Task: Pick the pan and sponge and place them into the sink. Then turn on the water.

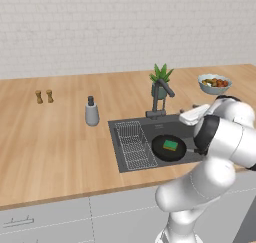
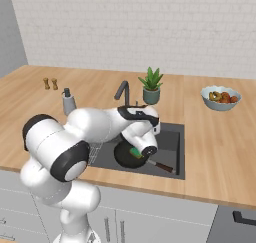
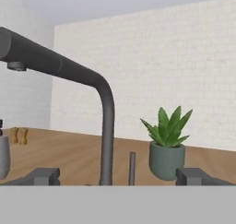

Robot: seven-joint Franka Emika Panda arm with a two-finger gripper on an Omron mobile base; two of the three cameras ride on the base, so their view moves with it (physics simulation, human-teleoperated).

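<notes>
Pan (image 1: 169, 148), round and black, lies on the floor of the sink (image 1: 120, 152), in the open part just right of the wire rack (image 1: 133, 144), and the small green sponge (image 1: 171, 145) with its yellow edge rests flat inside the pan. In the right base view the arm's forearm and wrist cross in front of the basin, so part of the pan and part of the sponge (image 2: 135, 152) are hidden there, while the pan's dark brown handle (image 2: 161, 166) sticks out toward the sink's near right corner. In the left base view that handle is hidden behind the white elbow. The hand (image 3: 117, 176) is up at faucet height with its two dark fingertips (image 3: 44, 176) spread wide and nothing between them; the grey faucet (image 3: 107, 126) stands straight ahead of it, its curved neck running off the left edge of the hand view, and a thin upright lever (image 3: 132, 167) rises just beside the faucet's stem. No stream falls from the spout in either base view. A potted plant (image 1: 161, 81) stands on the wooden countertop (image 1: 55, 137) behind the faucet, a grey soap dispenser (image 1: 91, 112) stands left of the sink, two small brown shakers (image 1: 44, 96) stand farther left, and a fruit bowl (image 1: 214, 83) sits well to the right.
</notes>
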